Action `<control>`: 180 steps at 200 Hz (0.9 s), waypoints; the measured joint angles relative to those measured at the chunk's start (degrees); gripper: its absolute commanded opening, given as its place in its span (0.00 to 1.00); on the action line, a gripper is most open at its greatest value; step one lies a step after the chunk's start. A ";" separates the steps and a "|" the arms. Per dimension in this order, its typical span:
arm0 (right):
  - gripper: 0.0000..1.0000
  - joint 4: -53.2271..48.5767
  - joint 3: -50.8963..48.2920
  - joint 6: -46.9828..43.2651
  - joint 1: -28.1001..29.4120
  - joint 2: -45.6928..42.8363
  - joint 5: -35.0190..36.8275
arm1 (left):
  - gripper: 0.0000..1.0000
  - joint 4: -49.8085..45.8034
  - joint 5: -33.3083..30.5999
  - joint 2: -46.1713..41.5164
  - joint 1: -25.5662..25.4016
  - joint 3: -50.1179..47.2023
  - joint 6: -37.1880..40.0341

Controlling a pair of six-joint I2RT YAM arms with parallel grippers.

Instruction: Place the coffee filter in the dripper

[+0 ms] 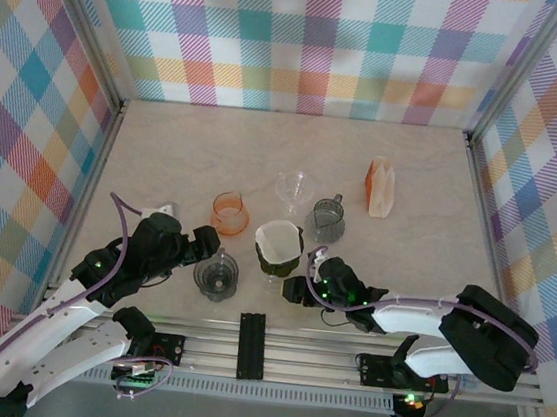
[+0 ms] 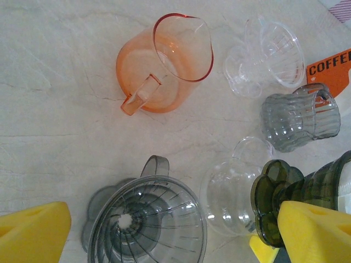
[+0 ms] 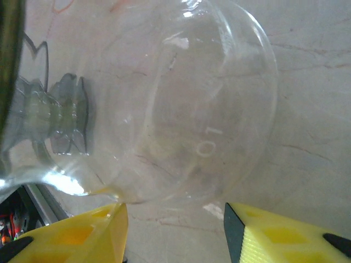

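Note:
The white paper coffee filter (image 1: 277, 239) sits open-side up inside a dark green dripper (image 1: 280, 261) at the table's middle; in the left wrist view that dripper (image 2: 299, 197) leans, its flower-shaped foot turned left. A smoky grey dripper (image 1: 217, 275) stands to its left, directly under my left gripper (image 2: 173, 230), which is open and holds nothing. My right gripper (image 1: 310, 270) is just right of the dark dripper. Its fingers (image 3: 82, 233) stand apart around bare table, with a clear glass vessel (image 3: 181, 109) just beyond the tips. Whether the left finger touches the glass is unclear.
An orange pitcher (image 1: 228, 211), a clear dripper (image 1: 295, 186) and a grey ribbed cup (image 1: 326, 218) stand behind. An orange-and-white filter pack (image 1: 380, 187) is at the back right. The clear glass vessel (image 2: 233, 189) stands under the dark green dripper. Plaid walls enclose the table.

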 measured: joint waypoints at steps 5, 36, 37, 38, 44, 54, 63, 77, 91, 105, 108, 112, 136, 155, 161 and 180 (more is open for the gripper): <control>0.51 0.35 0.37 0.00 0.00 0.55 0.26 | 0.96 -0.04 -0.04 0.00 0.00 0.00 0.00; 0.51 2.29 2.64 -0.02 0.04 3.15 2.05 | 0.95 -0.37 -0.70 -0.46 0.11 0.00 -0.07; 0.51 2.34 2.69 -0.02 0.04 3.19 2.05 | 0.95 -0.37 -0.74 -0.48 0.11 0.00 -0.07; 0.51 2.36 2.73 -0.02 0.04 3.23 2.05 | 0.95 -0.42 -0.83 -0.52 0.11 0.00 -0.07; 0.51 2.64 3.15 -0.02 0.04 3.78 2.36 | 0.95 -0.59 -0.96 -0.76 0.11 0.00 -0.09; 0.51 3.08 3.85 -0.04 0.04 4.70 2.82 | 0.95 -0.94 -1.07 -1.11 0.13 0.00 -0.17; 0.51 3.45 4.52 -0.07 0.04 5.57 3.17 | 0.94 -1.40 -1.29 -1.44 0.22 0.00 -0.22; 0.50 4.04 5.70 -0.11 0.02 7.02 3.78 | 0.94 -1.66 -1.55 -1.62 0.39 0.00 -0.20; 0.50 5.09 6.51 -0.22 -0.13 8.50 4.11 | 0.93 -2.01 -1.81 -1.84 0.37 0.00 -0.20; 0.50 6.27 7.17 -0.22 -0.46 9.99 4.28 | 0.93 -2.54 -2.08 -1.86 0.37 0.00 -0.20; 0.50 6.49 7.30 -0.22 -0.50 10.29 4.33 | 0.93 -2.71 -2.12 -1.88 0.37 0.00 -0.20; 0.50 6.84 7.50 -0.22 -0.57 10.64 4.44 | 0.93 -2.91 -2.23 -1.88 0.37 -0.02 -0.20; 0.49 8.57 9.11 -0.22 -1.03 13.09 4.66 | 0.92 -3.34 -2.80 -1.97 0.37 -0.42 -0.26; 0.49 9.03 10.84 -0.22 -1.51 15.04 4.61 | 0.91 -4.02 -2.93 -1.99 0.39 -0.79 -0.42; 0.49 9.14 11.37 -0.22 -1.68 15.56 4.63 | 0.91 -4.22 -2.95 -2.03 0.39 -0.94 -0.48; 0.48 9.51 12.94 -0.24 -2.34 17.14 4.63 | 0.87 -4.52 -2.99 -2.51 0.44 -1.60 -1.11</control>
